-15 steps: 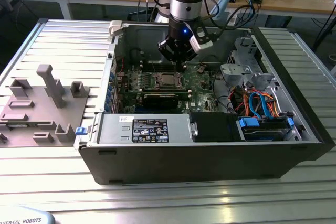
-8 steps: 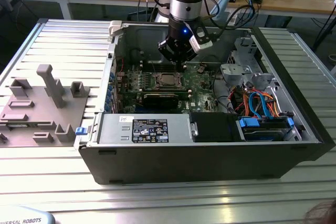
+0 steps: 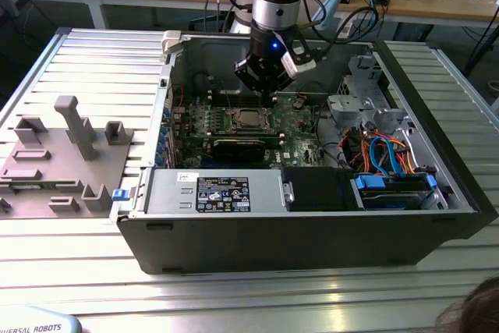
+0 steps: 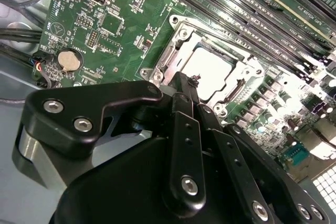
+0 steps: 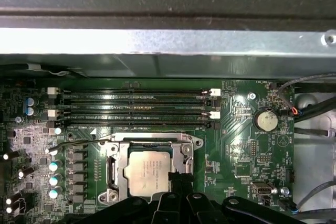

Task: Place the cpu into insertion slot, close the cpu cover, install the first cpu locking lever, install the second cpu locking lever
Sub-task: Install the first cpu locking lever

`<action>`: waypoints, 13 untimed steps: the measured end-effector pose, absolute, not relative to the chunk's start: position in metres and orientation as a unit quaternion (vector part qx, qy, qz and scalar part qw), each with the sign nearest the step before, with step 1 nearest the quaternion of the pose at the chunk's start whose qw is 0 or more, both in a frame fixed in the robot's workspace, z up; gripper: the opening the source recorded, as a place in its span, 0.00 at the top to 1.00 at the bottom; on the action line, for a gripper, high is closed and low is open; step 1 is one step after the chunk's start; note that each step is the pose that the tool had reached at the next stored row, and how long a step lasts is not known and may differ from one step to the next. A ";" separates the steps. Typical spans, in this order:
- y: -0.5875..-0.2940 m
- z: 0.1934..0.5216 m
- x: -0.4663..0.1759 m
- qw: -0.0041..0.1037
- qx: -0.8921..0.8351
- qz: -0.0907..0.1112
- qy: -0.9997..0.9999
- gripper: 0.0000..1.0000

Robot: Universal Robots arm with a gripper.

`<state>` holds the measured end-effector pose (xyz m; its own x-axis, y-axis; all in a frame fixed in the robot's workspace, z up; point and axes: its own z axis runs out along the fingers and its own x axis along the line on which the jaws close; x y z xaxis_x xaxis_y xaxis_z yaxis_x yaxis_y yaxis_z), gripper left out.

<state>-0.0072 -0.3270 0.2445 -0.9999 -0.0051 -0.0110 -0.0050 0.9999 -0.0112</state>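
Hovering claw, fingers together, empty, just over the cpu cover edge.

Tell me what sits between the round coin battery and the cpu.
In the first wrist view, bare green circuit board and the cpu cover frame's edge lie between the coin battery and cpu.
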 end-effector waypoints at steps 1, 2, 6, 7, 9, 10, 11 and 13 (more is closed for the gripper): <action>-0.327 0.245 -0.007 0.006 -0.003 -0.006 1.000 0.89; -0.327 0.245 -0.007 0.006 -0.003 -0.006 1.000 0.89; -0.327 0.247 -0.007 0.006 -0.003 -0.006 1.000 0.89; -0.327 0.248 -0.007 0.006 -0.003 -0.006 1.000 0.89; -0.327 0.248 -0.007 0.006 -0.003 -0.006 1.000 0.89; -0.327 0.249 -0.007 0.006 -0.003 -0.006 1.000 0.89; -0.327 0.249 -0.007 0.006 -0.003 -0.006 1.000 0.89; -0.327 0.250 -0.007 0.006 -0.003 -0.005 1.000 0.89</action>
<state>-0.0072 -0.3269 0.2496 -0.9999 -0.0051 -0.0112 -0.0050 0.9999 -0.0109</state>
